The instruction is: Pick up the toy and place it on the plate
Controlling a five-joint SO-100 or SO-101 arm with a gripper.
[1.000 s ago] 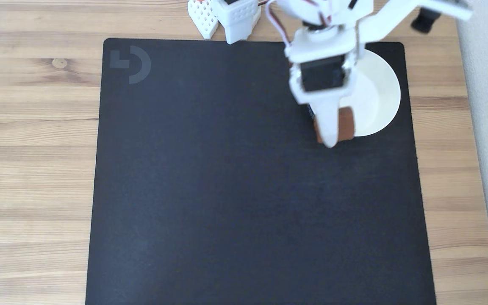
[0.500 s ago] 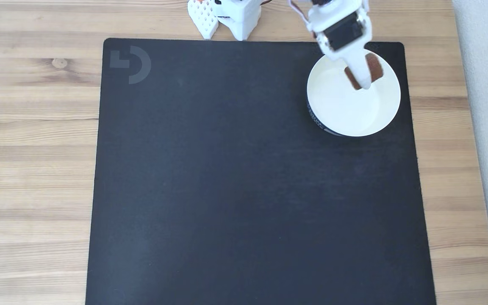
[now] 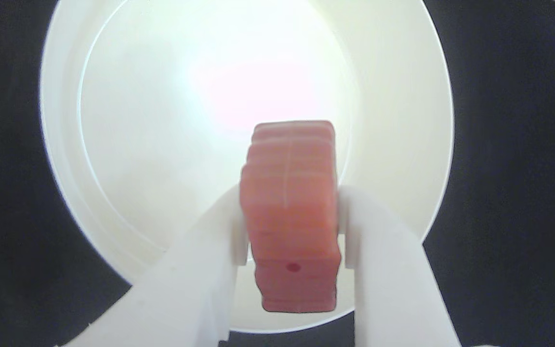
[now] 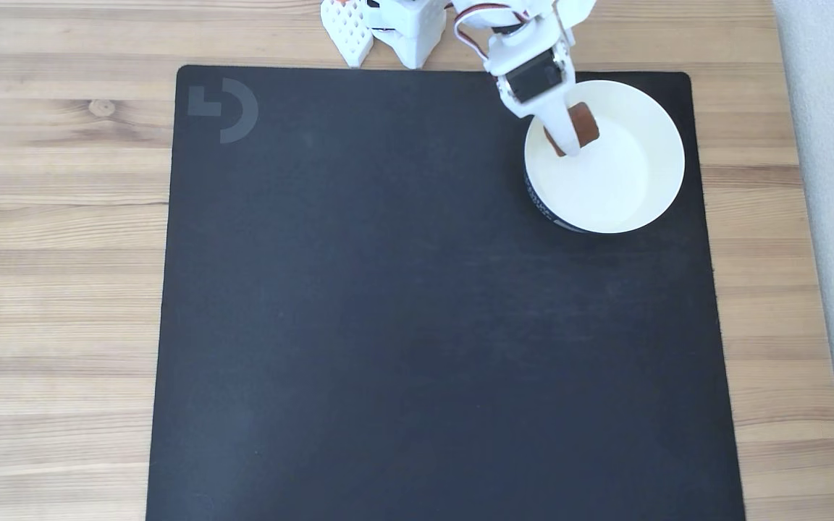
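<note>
Half a second on, your gripper (image 4: 571,137) had slid from the upper right part of the plate (image 4: 641,195) toward its upper left rim in the fixed view, and a second earlier it had hung at the dish's lower left edge, over the black mat (image 4: 388,325). It was clenched on the toy (image 3: 291,217), which the wrist view showed pinched between both white fingers (image 3: 210,250) with the plate's white floor behind it, whether touching you could not tell. That put you, in my judgement, at the release step, with only the opening left to do.
</note>
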